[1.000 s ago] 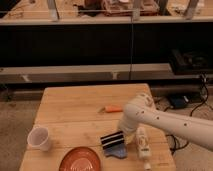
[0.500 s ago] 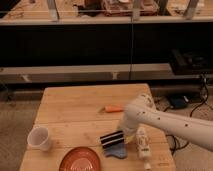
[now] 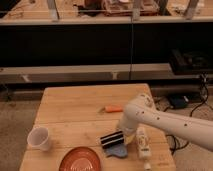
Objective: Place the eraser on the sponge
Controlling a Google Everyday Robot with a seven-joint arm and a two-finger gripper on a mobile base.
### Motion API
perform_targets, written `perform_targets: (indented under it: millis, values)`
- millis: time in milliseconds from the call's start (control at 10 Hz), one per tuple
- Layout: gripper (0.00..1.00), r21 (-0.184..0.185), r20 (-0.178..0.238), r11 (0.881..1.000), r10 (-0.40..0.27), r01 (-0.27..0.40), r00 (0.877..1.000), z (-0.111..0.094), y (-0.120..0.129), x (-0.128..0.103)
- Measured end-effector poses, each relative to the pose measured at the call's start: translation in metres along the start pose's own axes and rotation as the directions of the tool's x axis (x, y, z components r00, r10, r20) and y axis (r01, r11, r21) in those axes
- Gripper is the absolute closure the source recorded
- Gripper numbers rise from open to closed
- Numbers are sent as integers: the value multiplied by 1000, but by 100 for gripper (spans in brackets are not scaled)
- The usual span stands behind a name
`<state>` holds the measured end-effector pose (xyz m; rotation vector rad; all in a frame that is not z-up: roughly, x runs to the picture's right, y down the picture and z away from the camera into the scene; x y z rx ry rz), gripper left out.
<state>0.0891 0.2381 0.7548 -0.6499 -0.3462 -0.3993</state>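
you'll see the dark eraser (image 3: 112,139) with pale stripes, slightly tilted, lying on the back edge of the flat blue sponge (image 3: 118,150) near the desk's (image 3: 75,107) front edge, the gripper (image 3: 127,137) just beside it.

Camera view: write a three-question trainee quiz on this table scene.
1. True or false: the white cup stands left of the orange plate.
2. Which thing lies just right of the blue sponge? A) white bottle B) green bowl C) metal spoon
3. In a few words: where is the gripper?

Key
1. True.
2. A.
3. At the eraser, by the sponge, near the front edge of the table.
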Motion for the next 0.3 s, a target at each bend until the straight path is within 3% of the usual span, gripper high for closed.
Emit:
perform_targets:
  millis: [300]
  values:
    - [20, -5, 0, 1000, -1, 1, 1000, 0, 0, 0]
